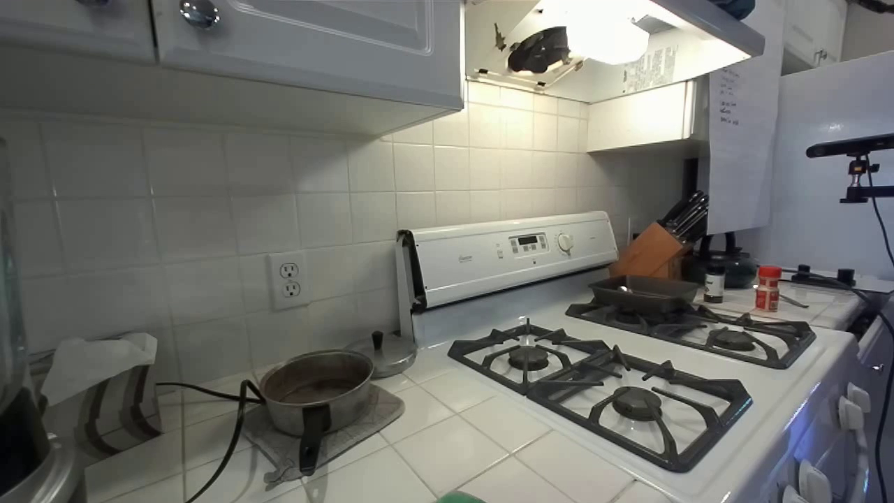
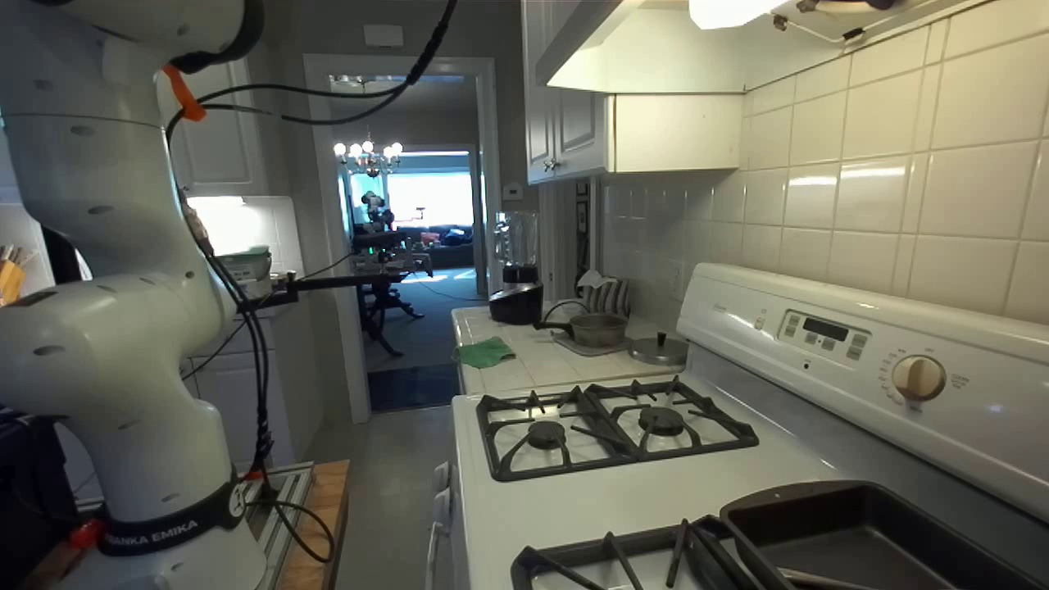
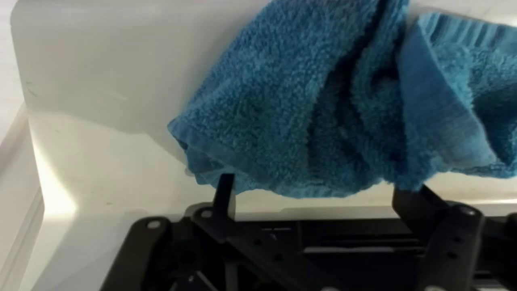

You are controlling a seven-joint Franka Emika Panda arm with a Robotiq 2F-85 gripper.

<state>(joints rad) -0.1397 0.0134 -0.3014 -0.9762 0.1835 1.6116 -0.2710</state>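
Note:
A crumpled blue terry towel (image 3: 274,101) lies on a white surface (image 3: 101,161) in the wrist view. My gripper (image 3: 317,188) is open, its two black fingers wide apart at the towel's lower edge. The left fingertip overlaps the towel's edge in the picture. The towel's fringe covers the tip of the right finger; whether either finger touches it, I cannot tell. Nothing is gripped between them. In an exterior view, a bit of blue cloth (image 1: 730,7) shows on top of the range hood (image 1: 740,36). The gripper cannot be made out in either exterior view.
The robot arm (image 2: 123,328) stands across from the white stove (image 2: 492,524). A dark roasting pan (image 1: 642,293) sits on a burner grate. A saucepan (image 1: 318,391), its lid (image 1: 391,356) and a green cloth (image 2: 485,352) are on the counter. Upper cabinets (image 1: 314,42) flank the hood.

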